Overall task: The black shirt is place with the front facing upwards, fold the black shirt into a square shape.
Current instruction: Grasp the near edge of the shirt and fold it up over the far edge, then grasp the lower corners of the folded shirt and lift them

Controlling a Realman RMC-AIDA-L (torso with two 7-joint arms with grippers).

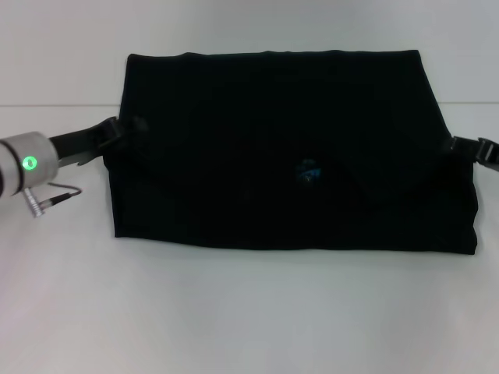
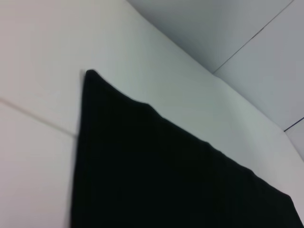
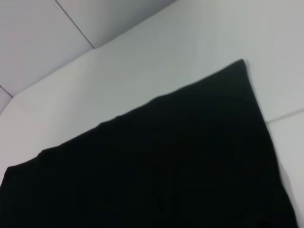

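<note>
The black shirt lies on the white table as a wide folded shape with plain black faces showing. A small blue neck label shows near its middle. My left gripper is at the shirt's left edge, about halfway along that side. At the shirt's right edge, at about the same height, is my right gripper. Both black grippers merge with the black cloth. The left wrist view shows one corner of the shirt, and the right wrist view shows another corner of the shirt.
The white table extends all around the shirt, with open surface in front of it. A table seam runs behind the left arm. A grey wall stands beyond the table's far edge.
</note>
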